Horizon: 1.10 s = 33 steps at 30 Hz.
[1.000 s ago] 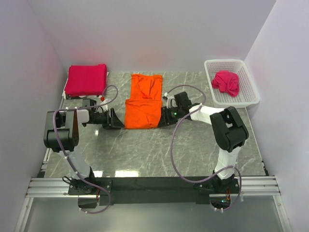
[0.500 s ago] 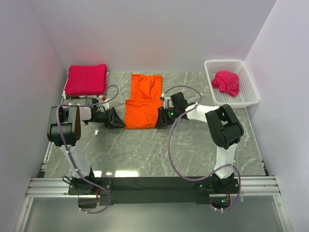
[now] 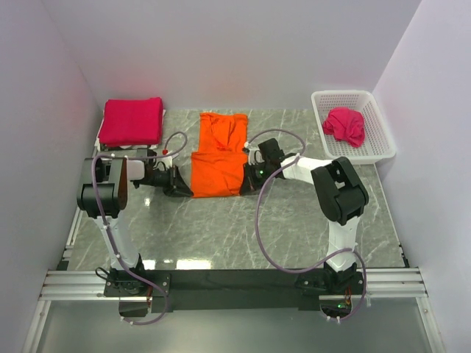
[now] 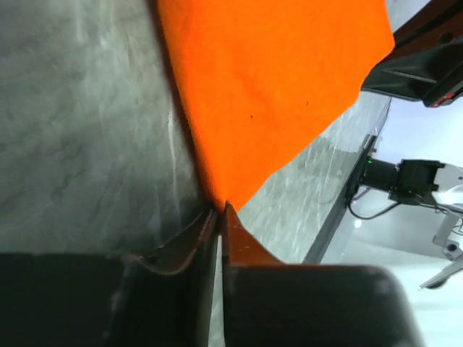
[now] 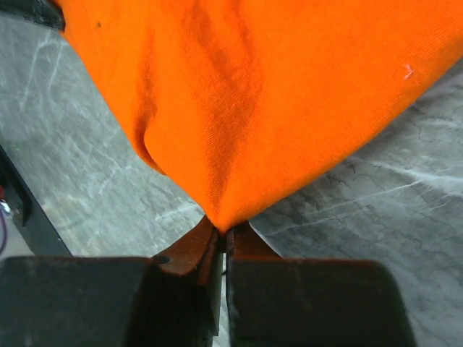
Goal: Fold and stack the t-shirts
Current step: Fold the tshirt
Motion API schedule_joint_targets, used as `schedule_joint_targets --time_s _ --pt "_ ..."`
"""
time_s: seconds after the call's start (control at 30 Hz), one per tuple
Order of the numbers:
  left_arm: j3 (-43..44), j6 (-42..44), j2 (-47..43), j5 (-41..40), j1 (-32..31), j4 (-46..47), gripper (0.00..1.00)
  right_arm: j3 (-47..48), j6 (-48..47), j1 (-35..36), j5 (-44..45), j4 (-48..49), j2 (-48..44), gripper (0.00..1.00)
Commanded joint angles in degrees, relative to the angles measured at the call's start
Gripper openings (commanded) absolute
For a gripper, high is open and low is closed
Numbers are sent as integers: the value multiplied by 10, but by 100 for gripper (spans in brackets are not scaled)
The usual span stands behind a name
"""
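The orange t-shirt (image 3: 218,151) lies in the middle of the table, folded lengthwise, its near half doubled over. My left gripper (image 3: 188,182) is shut on the shirt's near left edge, and in the left wrist view the cloth (image 4: 268,79) runs into the closed tips (image 4: 221,210). My right gripper (image 3: 244,176) is shut on the near right edge; the right wrist view has the orange cloth (image 5: 268,94) pinched to a point between the tips (image 5: 224,230). A folded crimson-pink t-shirt (image 3: 132,120) rests at the back left. Another crimson-pink t-shirt (image 3: 345,126) lies crumpled in the basket.
The white lattice basket (image 3: 377,140) stands at the back right. A white board (image 3: 101,136) lies under the folded crimson-pink shirt. Walls close in on the left, back and right. Pale purple cables loop over both arms above the marble table (image 3: 294,220).
Both grippers have shut on the orange shirt's near side edges. The shirt itself has hardly shifted.
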Motion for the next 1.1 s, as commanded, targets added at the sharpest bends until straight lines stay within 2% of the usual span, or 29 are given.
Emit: schedule_joint_targets --time_s 0.0,0.03,0.33,0.53,0.67,0.77,0.8,0.83,0.87,0.9,0.97,1.0,1.07 --pt "11 38 14 -79 1 -40 4 43 -25 4 11 -48 4 0" --pt "15 45 9 -81 3 -49 1 53 -36 4 17 -71 3 0" --pt "52 143 -44 -129 15 -149 1 117 -155 5 64 -258 -14 0" --pt "41 175 -51 -143 13 -188 1 101 -189 24 42 -308 -9 0" --pt "42 178 -51 -149 5 -200 1 76 -196 59 35 -305 5 0" --pt "62 189 -36 -146 2 -252 1 62 -196 69 35 -305 4 0" --pt "70 192 -35 -146 2 -273 1 59 -201 67 41 -309 -3 10" --pt "72 198 -37 -147 2 -288 1 58 -205 66 46 -319 -9 15" --pt "75 204 -38 -146 2 -302 5 56 -211 65 49 -325 -15 18" --pt "77 210 -40 -147 3 -315 8 55 -221 64 51 -333 -29 27" --pt "85 234 -47 -138 10 -359 17 53 -233 63 68 -358 -45 37" --pt "89 245 -52 -134 17 -372 26 55 -251 62 75 -369 -58 39" --pt "111 267 -57 -105 40 -403 32 61 -267 59 97 -399 -69 41"
